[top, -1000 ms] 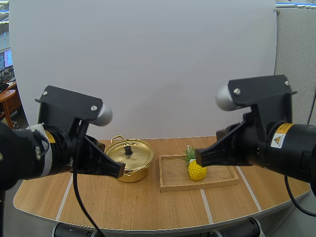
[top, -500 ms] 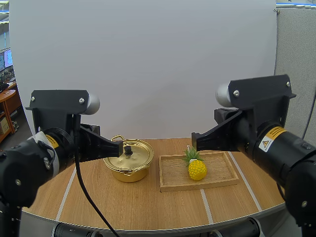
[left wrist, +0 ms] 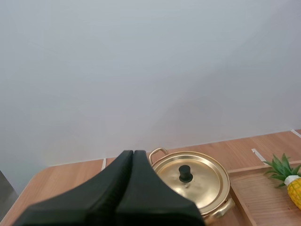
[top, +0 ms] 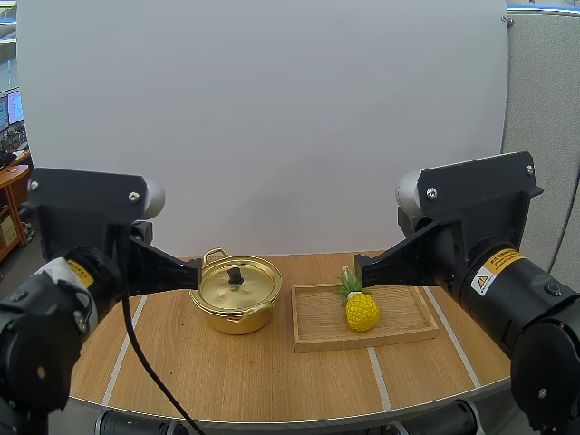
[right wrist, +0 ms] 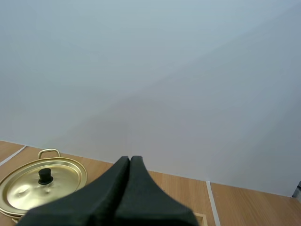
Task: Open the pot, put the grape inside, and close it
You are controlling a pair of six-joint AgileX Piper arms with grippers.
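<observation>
A gold pot (top: 237,294) with its lid (top: 237,282) on, topped by a black knob (top: 236,275), stands on the wooden table. To its right a wooden tray (top: 399,313) carries a yellow toy pineapple (top: 362,308) with green leaves; I see no grapes. My left gripper (top: 195,269) hovers just left of the pot, shut on nothing. My right gripper (top: 360,268) hangs above the pineapple's leaves, also shut. The left wrist view shows my left gripper (left wrist: 133,153) as one dark wedge before the pot (left wrist: 197,181). My right gripper (right wrist: 130,159) looks the same, with the pot (right wrist: 28,188) off to its side.
The table (top: 272,372) has white tape lines and a curved front edge. A white backdrop stands right behind the pot and tray. Bare wood lies in front of both.
Both arms have risen. My left gripper has lifted from in front of the pot and drawn back to its left. My right gripper has come up off the pineapple.
</observation>
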